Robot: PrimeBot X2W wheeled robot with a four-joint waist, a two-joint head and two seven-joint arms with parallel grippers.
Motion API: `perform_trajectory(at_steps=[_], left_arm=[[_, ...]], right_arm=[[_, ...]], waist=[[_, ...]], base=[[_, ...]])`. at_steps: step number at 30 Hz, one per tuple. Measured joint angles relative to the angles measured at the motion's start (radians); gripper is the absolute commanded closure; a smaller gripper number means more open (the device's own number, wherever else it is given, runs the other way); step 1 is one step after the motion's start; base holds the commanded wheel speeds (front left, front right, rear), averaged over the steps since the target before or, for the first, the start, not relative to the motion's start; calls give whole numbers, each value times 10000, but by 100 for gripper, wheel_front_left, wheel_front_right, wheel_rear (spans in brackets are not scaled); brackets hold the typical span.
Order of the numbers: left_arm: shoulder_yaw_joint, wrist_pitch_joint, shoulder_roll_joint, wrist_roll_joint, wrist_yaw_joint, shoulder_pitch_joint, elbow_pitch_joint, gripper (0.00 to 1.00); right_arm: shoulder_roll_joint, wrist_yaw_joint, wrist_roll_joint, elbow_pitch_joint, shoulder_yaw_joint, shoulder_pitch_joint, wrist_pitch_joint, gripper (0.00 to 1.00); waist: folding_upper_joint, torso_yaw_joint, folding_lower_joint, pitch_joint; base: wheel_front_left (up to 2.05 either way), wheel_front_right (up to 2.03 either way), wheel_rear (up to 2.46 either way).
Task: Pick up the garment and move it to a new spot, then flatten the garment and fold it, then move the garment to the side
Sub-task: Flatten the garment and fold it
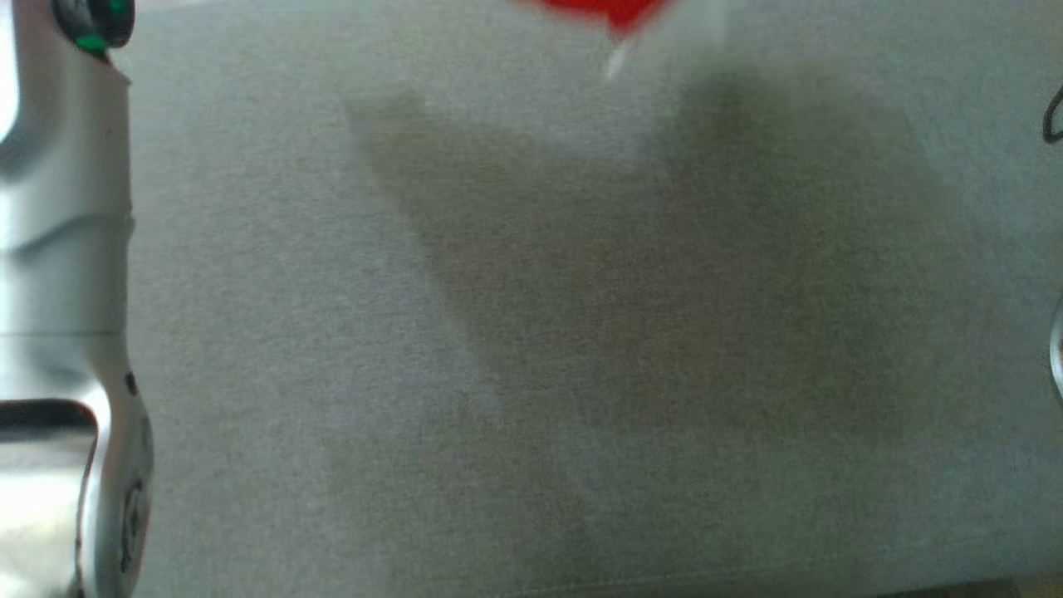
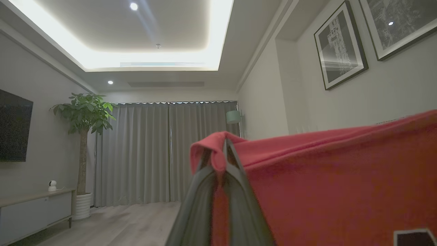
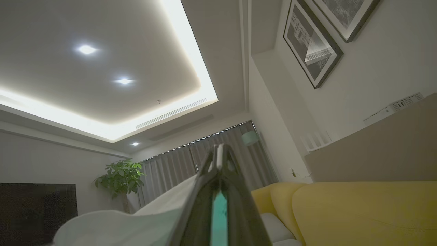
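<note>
Grey cloth surface (image 1: pixel 249 332) spreads under the head cam, shadows across it. Red garment (image 2: pixel 341 177) hangs off it in the air, w/ a sliver toward the surface's far side in head view. Left pincer (image 2: pixel 218 150) is clamped tight on a hem, cloth folded over the tips. Right pincer (image 3: pixel 220 150) is fully closed too. Pale cloth (image 3: pixel 136 222) runs up against it, can't tell if pinched. Judgement: pick-up done, prob. mid-carry to new spot. Flatten, fold, move aside all left. Dark-and-white patch (image 2: pixel 414 237) on garment: no legible text or brand.
</note>
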Motion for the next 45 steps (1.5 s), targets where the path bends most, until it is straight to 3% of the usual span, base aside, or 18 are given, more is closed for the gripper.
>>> perform_trajectory(at_steps=[6,10,16,22,36,41,45], left_arm=[[525,-65,-196,-278,-10,1075,71,100],[788,-63,-750,-462,-61,3611,-50,100],[1210,-35,-1480,-972,-272,8348,966,100],[1049,-35,-1551,-1814,-368,10072,1346,100],[-157,-35,-1492,-3183,-17,12747,132,100],[-385,-35,-1455,-3457,-102,12777,-399,100],[-616,-35,-1434,-4353,-73,12316,-418,100]], right_arm=[[-282,0,617,299,282,1247,-46,100],[-293,0,1465,314,905,3910,-44,100],[-255,0,3062,242,1850,8426,46,100],[-219,0,3981,-648,2334,11066,52,100],[-318,0,5035,-2395,2284,14289,401,100],[-282,0,5055,-3012,2044,14290,587,100],[0,0,5055,-3202,1854,13764,767,100]], waist=[[0,-172,-4,47],[0,-153,-5,-165],[0,-186,-7,-712],[0,-222,-7,-1339],[1,-246,-7,-2771],[1,-39,-5,-2669],[1,102,-5,-2374]], base=[[0,0,0],[0,0,0],[0,0,0],[0,0,0],[0,0,0],[0,0,0],[0,0,0]])
